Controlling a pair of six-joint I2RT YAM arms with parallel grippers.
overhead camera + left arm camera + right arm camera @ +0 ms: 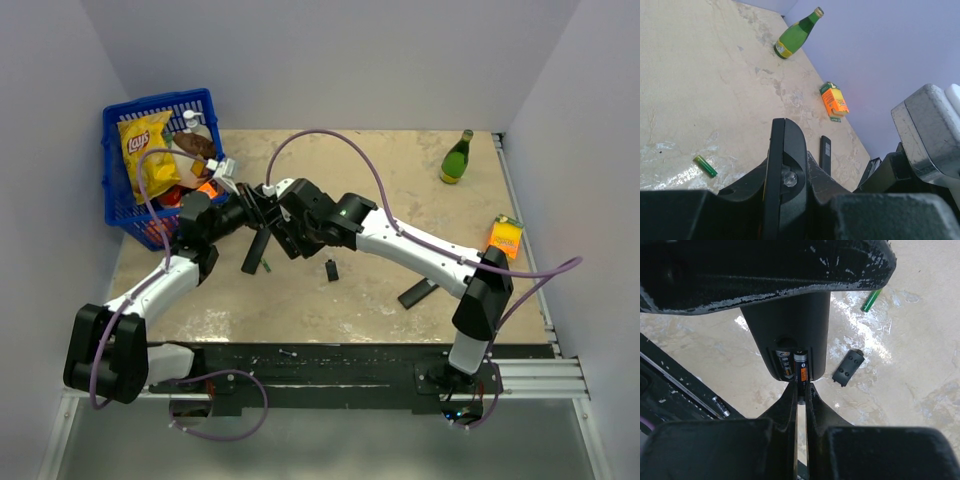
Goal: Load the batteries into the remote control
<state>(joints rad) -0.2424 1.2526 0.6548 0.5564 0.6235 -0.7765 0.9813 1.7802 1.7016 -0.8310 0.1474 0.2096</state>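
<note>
Right gripper (799, 395) up close: its jaws were all but closed, pinching the tail of a battery (800, 371) whose nose appeared to be in the right-hand slot of the open compartment. Straight ahead at twelve o'clock hung the remote control (790, 325), held clear of the surface (920, 340) with its back towards the wrist camera. That looked deliberate, since held that way the bay faced the incoming arm.

A second battery (784, 365) sat in the left slot, so by my read the job was past halfway. The left gripper (248, 218) was clamped narrow across the remote's upper body — from overhead the bar dangled from it towards six o'clock, tilted. I took that grip as bracing the remote against the push of loading.

The back cover (848, 367) lay on the surface at three o'clock from the pinching tips, apart from everything, where it could not block the bay. A thin green cylinder (870, 300) rested further off at one o'clock; whether it was a spare cell I could not tell.

Out of play round the edges — a green bottle (457, 158) at one o'clock of the surface, an orange carton (506, 237) at three, a blue basket (160, 165) at ten, and another black remote (418, 293) at four.
</note>
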